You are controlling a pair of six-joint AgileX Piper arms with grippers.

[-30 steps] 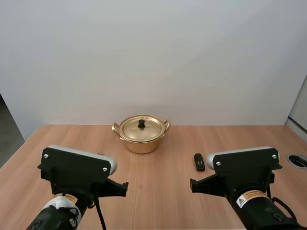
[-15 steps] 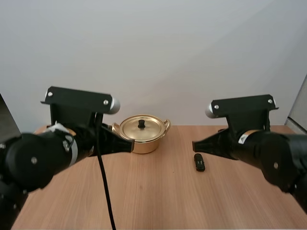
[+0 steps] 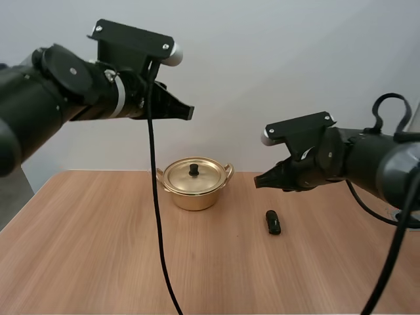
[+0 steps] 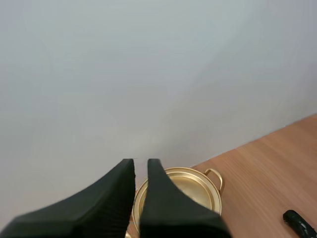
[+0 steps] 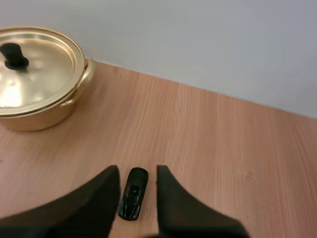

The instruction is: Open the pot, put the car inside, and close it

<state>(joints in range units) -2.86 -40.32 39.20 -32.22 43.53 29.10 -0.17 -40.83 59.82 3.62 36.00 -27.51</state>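
Note:
A gold pot (image 3: 194,187) stands at the back middle of the wooden table, its lid shut, with a black knob (image 3: 194,170) on top. A small black car (image 3: 272,222) lies to the pot's right. My left gripper (image 3: 190,113) hangs high above the pot, level with its left side. In the left wrist view its fingers (image 4: 119,198) stand slightly apart, empty, with the pot (image 4: 190,184) beyond them. My right gripper (image 3: 258,183) hovers above the car and slightly left of it. It (image 5: 137,169) is open and empty, and the car (image 5: 133,194) lies below the gap.
The table (image 3: 98,249) has bare wood in front of and left of the pot. A round grey hole (image 3: 408,218) sits at its right edge. A plain white wall rises behind the pot.
Both arms have risen from low at the table's front and reached forward, the left to high above the pot, the right to over the car. Their fingers have parted.

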